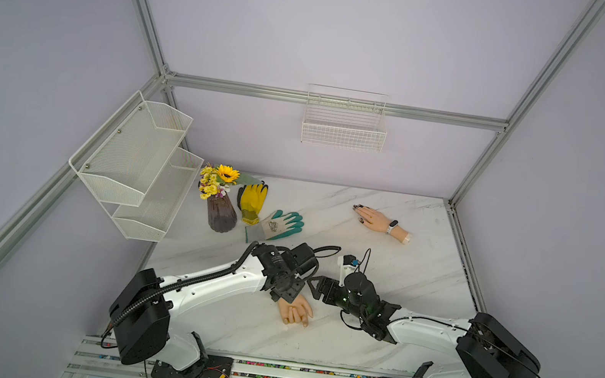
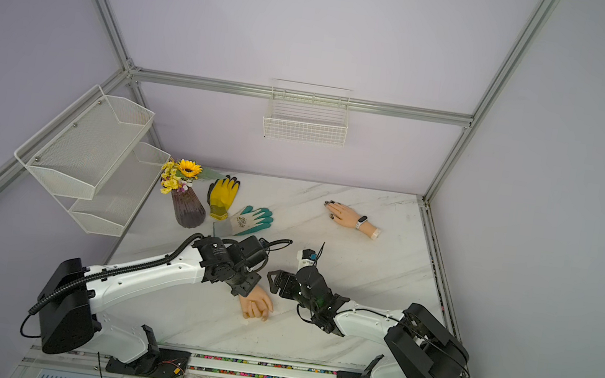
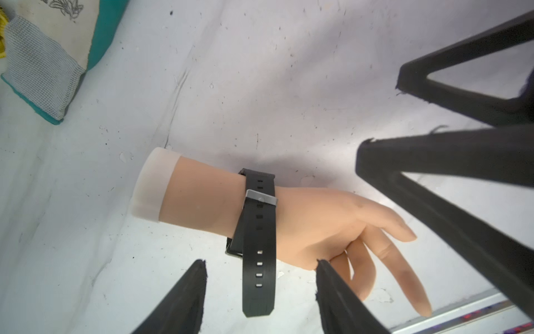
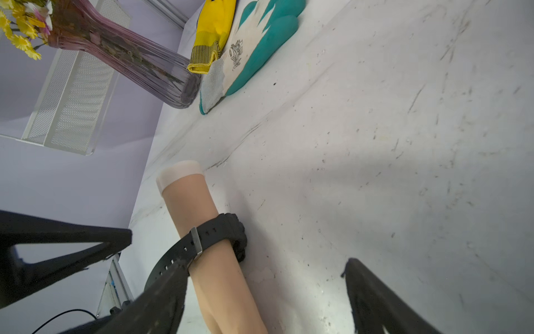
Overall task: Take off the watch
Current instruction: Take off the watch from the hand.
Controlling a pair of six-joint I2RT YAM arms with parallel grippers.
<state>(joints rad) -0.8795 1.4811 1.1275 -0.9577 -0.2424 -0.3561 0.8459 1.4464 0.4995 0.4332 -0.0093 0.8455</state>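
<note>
The left gripper (image 3: 260, 261) is hovering spread over the wrist of the mannequin hand (image 3: 318, 217), its jaws straddling the loose tail (image 3: 258, 292) of the black watch (image 3: 257, 222) buckled there. The right gripper (image 3: 379, 115) is hanging open just beside the hand. Unbuckling seems to be underway; the next move is probably pinching that smooth, perforated rubber tail and drawing it back through the brushed-metal buckle (image 3: 261, 198). Beyond the hand, a teal-coated knit glove (image 1: 281, 226) is lying flat.
</note>
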